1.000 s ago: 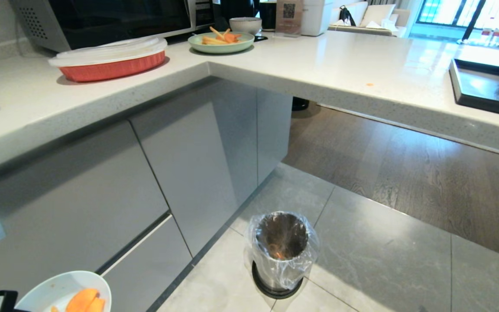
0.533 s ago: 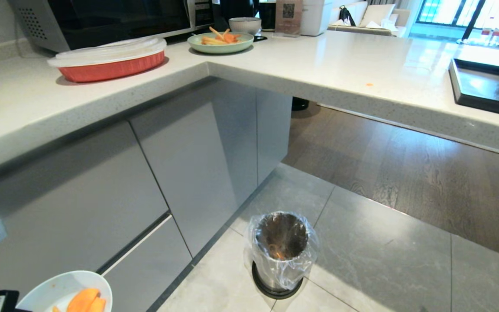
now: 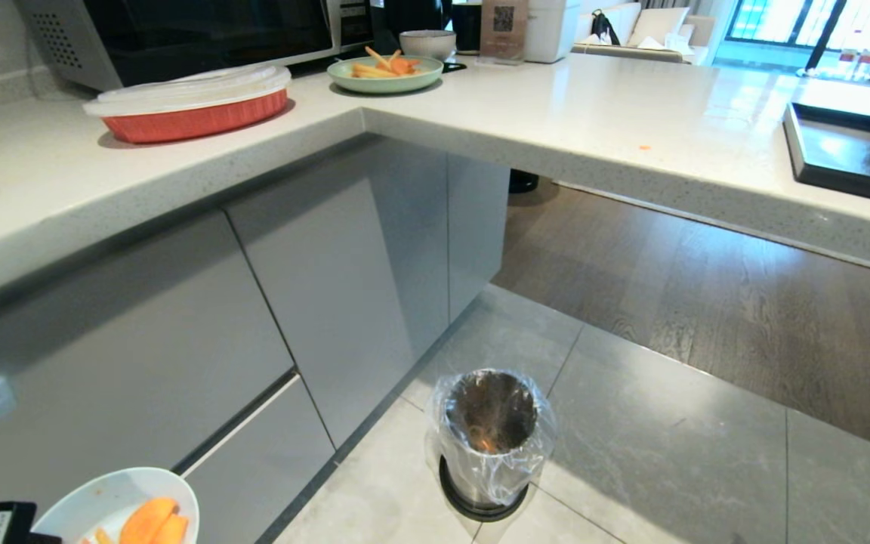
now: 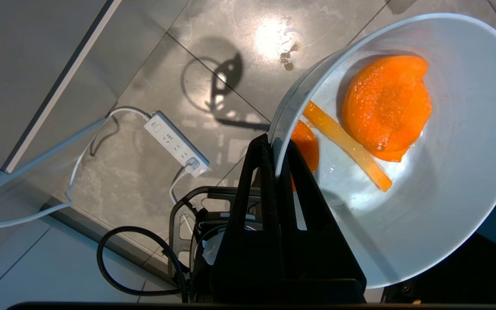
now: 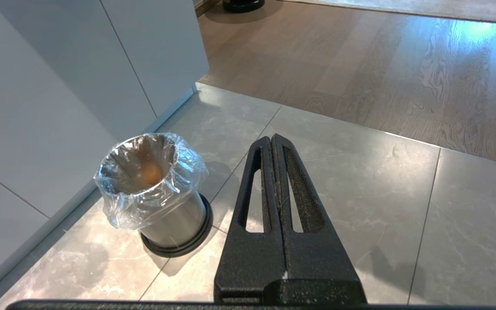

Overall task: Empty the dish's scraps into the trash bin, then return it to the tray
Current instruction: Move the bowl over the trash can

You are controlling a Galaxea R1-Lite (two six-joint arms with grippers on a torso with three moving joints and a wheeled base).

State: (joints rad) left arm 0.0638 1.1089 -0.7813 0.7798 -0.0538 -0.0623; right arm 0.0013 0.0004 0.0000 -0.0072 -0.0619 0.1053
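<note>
- Left end effector [image 4: 276, 148] clamped tight on near rim of the dish [image 4: 424, 172], one finger inside, one outside. Head view: dish [image 3: 121, 502] at lower-left corner of frame, barely shifted up/right vs a sec ago. Essentially holding position.
- The scraps [image 4: 385, 105] not yet dumped: big orange chunk, a smaller orange piece near the fingers, pale yellow stick between them. Dish looks roughly level.
- The trash bin [image 3: 492, 438] on the floor, lower centre of head view, well apart from dish, off to its right. Liner bag open; something orange already at bottom [image 5: 150, 172].
- Right end effector [image 5: 276, 181] closed, empty, hangs above floor tiles just beside bin. Idle.
- The tray [image 3: 850, 155] on the desk [image 3: 556, 106], right edge of frame, bare where visible.
- Read: carry phase, no real progress in last sec. Next needs dish moved over bin mouth, then tilted. Risk: bin mouth narrow, scraps could miss onto floor.
</note>
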